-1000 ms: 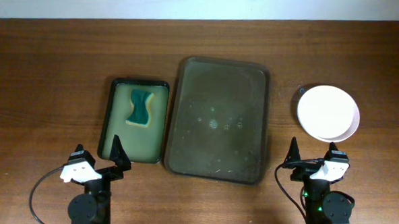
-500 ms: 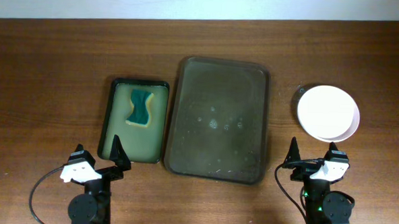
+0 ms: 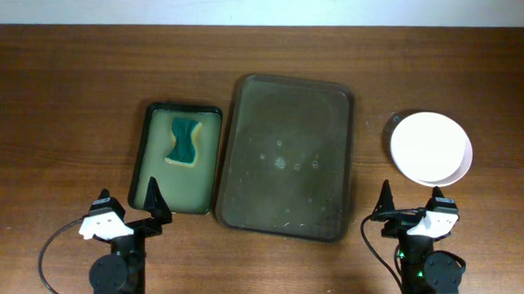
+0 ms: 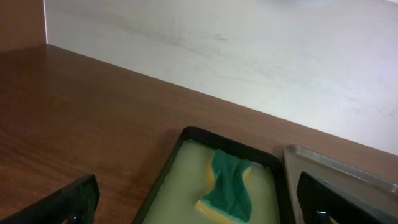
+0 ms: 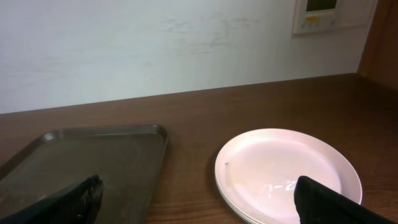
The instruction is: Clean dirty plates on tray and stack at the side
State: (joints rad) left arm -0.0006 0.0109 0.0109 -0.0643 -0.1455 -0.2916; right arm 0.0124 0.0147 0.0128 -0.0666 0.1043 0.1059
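Observation:
The white plates (image 3: 430, 148) lie stacked on the table to the right of the dark tray (image 3: 285, 155), which holds no plates. The stack also shows in the right wrist view (image 5: 287, 174), beside the tray (image 5: 81, 155). My left gripper (image 3: 128, 214) is open and empty at the front left, in front of the small tray. In the left wrist view its fingers (image 4: 199, 208) frame the sponge. My right gripper (image 3: 413, 209) is open and empty at the front right, just in front of the plate stack; its fingers (image 5: 196, 202) sit low in the right wrist view.
A small black-rimmed tray (image 3: 175, 156) with a pale green inside holds a green and yellow sponge (image 3: 185, 140), left of the dark tray. It also shows in the left wrist view (image 4: 180, 186) with the sponge (image 4: 227, 186). A pale wall stands behind the table.

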